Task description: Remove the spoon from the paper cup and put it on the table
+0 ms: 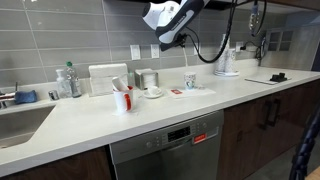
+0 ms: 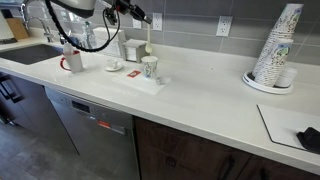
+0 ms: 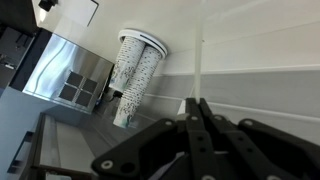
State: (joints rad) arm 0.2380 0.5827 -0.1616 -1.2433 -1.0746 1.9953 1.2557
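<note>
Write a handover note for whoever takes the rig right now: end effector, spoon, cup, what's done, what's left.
End effector: shut on the spoon, a thin pale strip running out past the fingertips in the wrist view. It is raised high above the counter in both exterior views.
Paper cup: upright on the table.
Done: spoon gripped. No cup surrounds it in the wrist view, so it looks out. It is visible below the fingertips in exterior view 2.
Left: lower the spoon to a bare stretch of table, release, withdraw.

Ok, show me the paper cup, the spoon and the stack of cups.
paper cup (image 2: 149,68): in an exterior view, its patterned side.
spoon (image 3: 201,60): wrist view, midway along its thin shaft.
stack of cups (image 2: 277,45): in an exterior view, mid-stack.
</note>
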